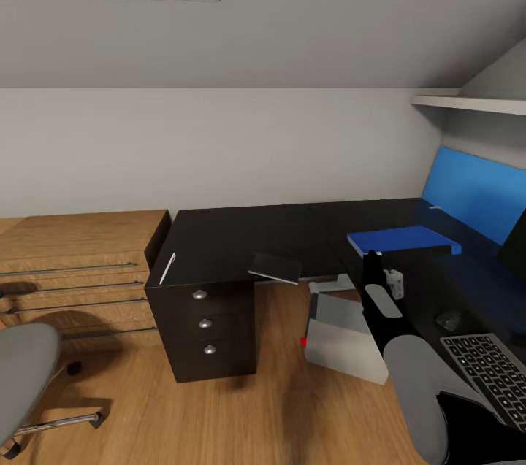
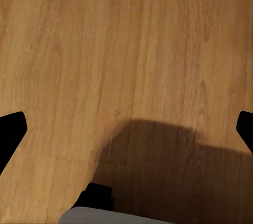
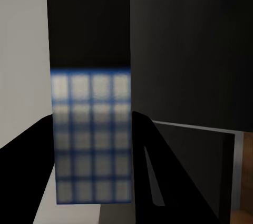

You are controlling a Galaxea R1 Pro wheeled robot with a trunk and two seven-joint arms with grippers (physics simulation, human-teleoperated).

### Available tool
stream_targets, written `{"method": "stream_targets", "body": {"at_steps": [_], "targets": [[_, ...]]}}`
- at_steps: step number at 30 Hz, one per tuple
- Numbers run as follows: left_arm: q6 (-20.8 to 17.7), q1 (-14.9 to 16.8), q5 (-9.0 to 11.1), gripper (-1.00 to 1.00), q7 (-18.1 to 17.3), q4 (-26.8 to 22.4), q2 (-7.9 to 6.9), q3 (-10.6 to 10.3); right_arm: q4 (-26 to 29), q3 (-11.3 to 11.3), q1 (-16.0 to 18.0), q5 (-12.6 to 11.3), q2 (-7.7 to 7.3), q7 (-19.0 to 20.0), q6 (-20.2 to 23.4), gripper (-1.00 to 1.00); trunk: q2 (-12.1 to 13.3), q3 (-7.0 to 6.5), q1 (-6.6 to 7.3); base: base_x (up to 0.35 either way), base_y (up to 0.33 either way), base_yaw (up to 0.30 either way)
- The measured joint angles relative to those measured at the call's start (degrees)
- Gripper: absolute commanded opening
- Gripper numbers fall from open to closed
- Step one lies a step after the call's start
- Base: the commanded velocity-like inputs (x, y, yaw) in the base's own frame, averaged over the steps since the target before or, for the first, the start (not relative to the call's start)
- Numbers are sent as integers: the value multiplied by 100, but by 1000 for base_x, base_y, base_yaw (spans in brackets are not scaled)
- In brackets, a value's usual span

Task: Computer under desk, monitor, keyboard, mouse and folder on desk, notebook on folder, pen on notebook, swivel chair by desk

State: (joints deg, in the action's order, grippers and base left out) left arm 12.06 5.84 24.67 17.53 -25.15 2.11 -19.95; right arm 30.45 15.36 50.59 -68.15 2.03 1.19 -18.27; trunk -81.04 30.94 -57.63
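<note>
Folder (image 1: pixel 403 239) blue, flat above desk (image 1: pixel 219 239), clamped edge-on in right gripper (image 3: pixel 92 145); no readable writing. Monitor (image 1: pixel 515 246) cut off. Left gripper (image 2: pixel 126 129) fingers apart.

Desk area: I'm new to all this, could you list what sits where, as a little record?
pen: on the desk, left end
notebook: at the desk's front edge
folder: over the desk, held by the right gripper
mouse: on desk, beside keyboard
computer: on floor in the desk's inner corner
swivel chair: apart from desk, far left
</note>
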Motion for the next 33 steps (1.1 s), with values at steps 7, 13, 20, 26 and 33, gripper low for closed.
{"method": "stream_targets", "body": {"at_steps": [7, 13, 20, 26, 33], "targets": [[8, -1, 26, 100, 2, 355, -34, 21, 0, 0, 0, 3, -28, 0, 0, -100, 0, 0, 0, 0, 0, 0], [745, 1, 25, 100, 6, 1621, -56, 22, 0, 0, 0, 10, -36, 0, 0, -100, 0, 0, 0, 0, 0, 0], [1689, -6, 46, 100, 5, 2334, -72, 24, 0, 1, 0, 12, -90, 0, 0, -100, 0, 0, 0, 0, 0, 0], [2620, -14, 75, 100, 7, 2387, -88, 23, 0, 0, 0, 5, -89, -2, 7, -100, 0, 0, 0, 0, 0, 0], [3359, -8, 66, 100, 14, 2390, -84, 17, 0, -2, -15, 19, -92, 4, -2, -100, 0, 0, 0, 0, 0, 0]]}}
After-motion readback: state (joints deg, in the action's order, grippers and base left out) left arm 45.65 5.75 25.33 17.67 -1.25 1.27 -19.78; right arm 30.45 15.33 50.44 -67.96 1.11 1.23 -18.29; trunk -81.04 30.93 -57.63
